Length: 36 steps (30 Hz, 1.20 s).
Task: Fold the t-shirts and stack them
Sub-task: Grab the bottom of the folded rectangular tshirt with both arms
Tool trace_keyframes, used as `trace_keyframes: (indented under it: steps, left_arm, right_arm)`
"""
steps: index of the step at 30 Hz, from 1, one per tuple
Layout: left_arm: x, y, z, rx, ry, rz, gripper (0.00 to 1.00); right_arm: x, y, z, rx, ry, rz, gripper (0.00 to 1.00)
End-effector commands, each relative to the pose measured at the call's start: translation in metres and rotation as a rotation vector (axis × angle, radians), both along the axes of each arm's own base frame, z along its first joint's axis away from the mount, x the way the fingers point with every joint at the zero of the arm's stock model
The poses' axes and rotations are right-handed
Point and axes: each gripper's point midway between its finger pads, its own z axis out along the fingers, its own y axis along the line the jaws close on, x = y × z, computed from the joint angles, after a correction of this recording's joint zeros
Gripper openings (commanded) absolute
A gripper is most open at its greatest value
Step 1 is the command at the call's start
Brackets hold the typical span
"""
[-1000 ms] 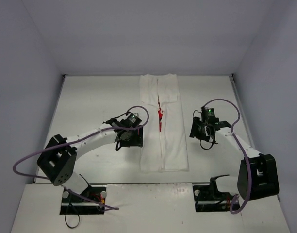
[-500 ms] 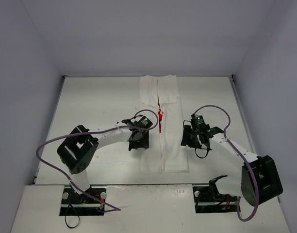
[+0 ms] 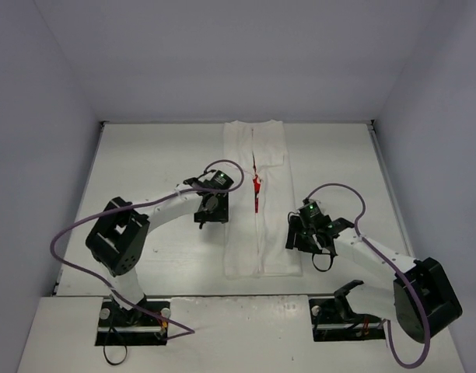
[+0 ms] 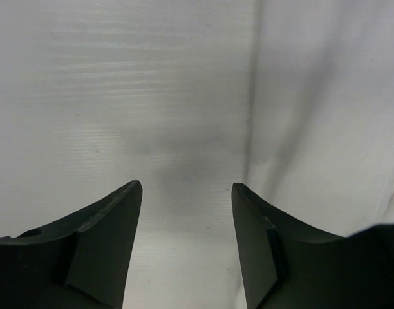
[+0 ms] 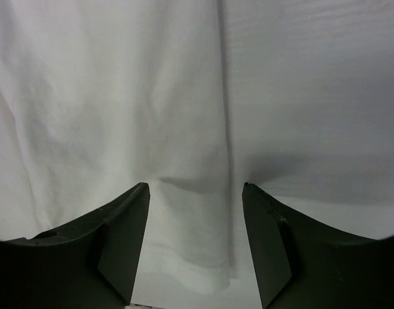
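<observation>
The white t-shirt [image 3: 257, 225] lies flat on the table as a long narrow strip running from the back to the near edge. A red graphic [image 3: 257, 186] shows along its middle seam. My left gripper [image 3: 212, 211] is open and empty, low over the bare table just left of the shirt's left edge. In the left wrist view [image 4: 187, 193] the shirt [image 4: 326, 96] lies beside the right finger. My right gripper [image 3: 299, 235] is open over the shirt's right edge near the hem. In the right wrist view [image 5: 196, 190] the shirt's near right corner [image 5: 203, 257] lies between the jaws.
The white table [image 3: 145, 171] is closed in by pale walls at the back and sides. Its near edge runs just past the shirt's hem, with both arm bases [image 3: 133, 318] beyond it. Purple cables loop off both arms.
My right gripper has moved toward the near end and left, onto the shirt's right edge by the hem. My left gripper went in to the shirt's left edge, then back a little.
</observation>
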Motion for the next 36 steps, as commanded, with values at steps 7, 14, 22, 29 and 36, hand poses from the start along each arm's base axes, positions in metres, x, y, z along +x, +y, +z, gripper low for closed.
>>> trace_keyframes:
  steps: [7, 14, 22, 29, 36]
  left_arm:
    - [-0.088, -0.02, 0.036, -0.21, 0.107, -0.087, 0.56]
    - [-0.123, -0.033, -0.003, -0.267, 0.238, -0.11, 0.56]
    - [-0.13, -0.05, -0.01, -0.332, 0.271, -0.131, 0.55]
    - [-0.15, -0.048, -0.008, -0.335, 0.31, -0.141, 0.55]
    - [-0.166, -0.04, -0.024, -0.288, 0.369, -0.143, 0.48]
  right_arm:
    - [-0.027, -0.002, 0.0, -0.056, -0.002, -0.125, 0.6]
    - [-0.053, -0.001, -0.004, -0.098, 0.039, -0.166, 0.6]
    - [-0.064, 0.003, -0.001, -0.14, 0.055, -0.185, 0.6]
    - [-0.068, 0.003, 0.002, -0.149, 0.055, -0.193, 0.6]
    - [-0.065, 0.001, 0.001, -0.182, 0.047, -0.196, 0.6]
